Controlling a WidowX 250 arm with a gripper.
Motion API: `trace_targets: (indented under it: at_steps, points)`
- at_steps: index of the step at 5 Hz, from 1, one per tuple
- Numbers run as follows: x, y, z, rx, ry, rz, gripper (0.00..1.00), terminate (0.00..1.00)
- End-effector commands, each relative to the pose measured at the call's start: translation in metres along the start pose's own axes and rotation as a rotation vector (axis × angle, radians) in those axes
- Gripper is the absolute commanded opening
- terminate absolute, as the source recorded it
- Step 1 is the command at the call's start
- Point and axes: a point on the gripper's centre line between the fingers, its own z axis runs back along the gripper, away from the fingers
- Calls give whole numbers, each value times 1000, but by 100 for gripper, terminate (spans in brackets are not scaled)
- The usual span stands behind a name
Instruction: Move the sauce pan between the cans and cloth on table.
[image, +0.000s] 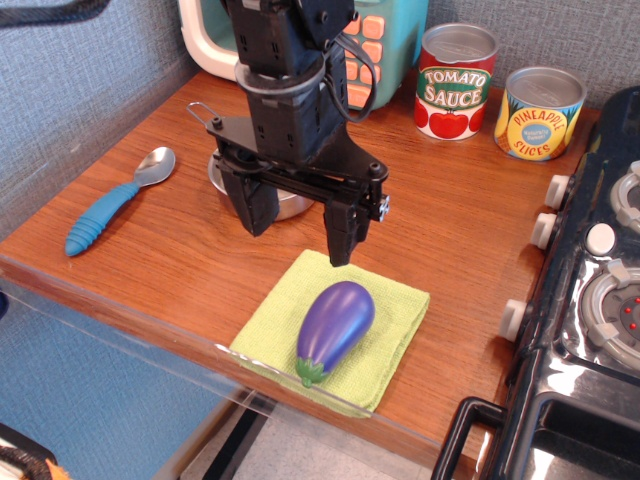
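Note:
The sauce pan (291, 206) is a small shiny steel pan at the middle left of the table (450, 210), mostly hidden behind my gripper; its thin wire loop handle (201, 108) points to the back left. My gripper (298, 222) is open, its two black fingers spread just in front of and over the pan, holding nothing. The light-green cloth (395, 325) lies at the front edge, right of the pan. The cans stand at the back right: red Tomato Sauce (455, 82) and yellow Pineapple Slices (539, 114).
A purple toy eggplant (335, 320) lies on the cloth. A blue-handled spoon (112, 204) lies at the left. A black toy stove (590, 300) borders the right side. A white and teal toy appliance (395, 50) stands at the back behind the arm.

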Motion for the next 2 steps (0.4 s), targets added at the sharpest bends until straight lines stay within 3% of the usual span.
trace_targets:
  at_steps: [1, 2]
  points:
    - [0, 0, 0, 0, 0, 0, 100, 0]
    - [6, 11, -1, 9, -19, 42, 100, 0]
